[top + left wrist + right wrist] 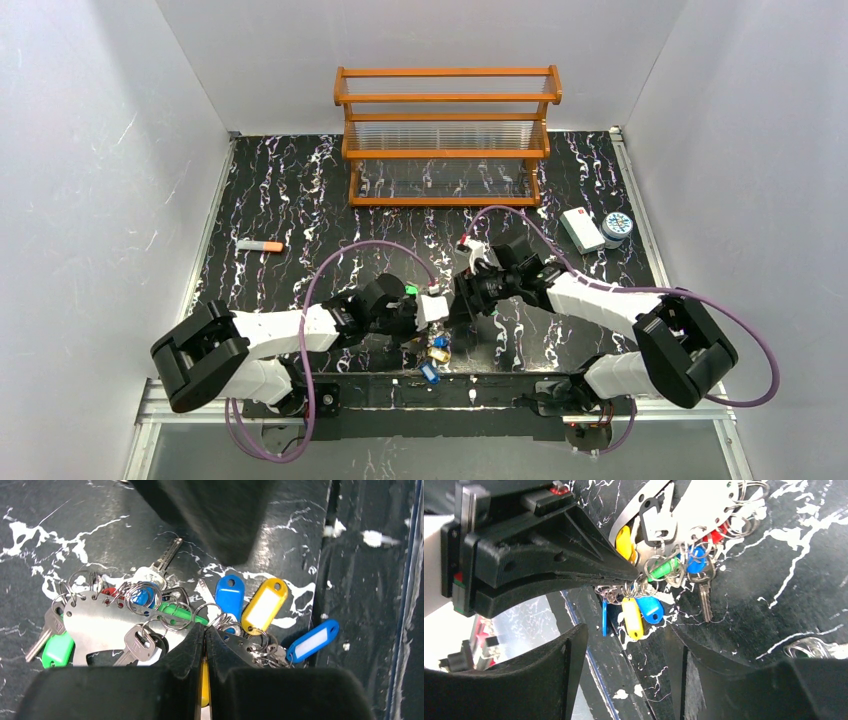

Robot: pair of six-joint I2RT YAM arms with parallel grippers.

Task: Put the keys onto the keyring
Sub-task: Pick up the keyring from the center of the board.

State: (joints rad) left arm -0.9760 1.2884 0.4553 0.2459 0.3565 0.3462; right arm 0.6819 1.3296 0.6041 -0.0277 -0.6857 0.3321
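Left white-and-black robot arm (275, 332): stretched low, pointing toward 3 o'clock.
Left black two-finger gripper (205, 630): jaws pressed together.
Right white-and-black robot arm (600, 300): pointing toward 9 o'clock.
Right black two-finger gripper (626, 645): jaws spread apart.

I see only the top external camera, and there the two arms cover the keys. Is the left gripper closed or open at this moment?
Observer: Closed. In the left wrist view the left gripper has its fingertips pressed together at the rim of the keyring.
Operator: What does this keyring look like from near?
Observer: It is a flat silver plate with holes along its rim; small split rings through the holes carry the keys.
Operator: And the right gripper?
Observer: Open. In the right wrist view the right gripper has nothing between its fingers, and the bunch lies ahead of it.
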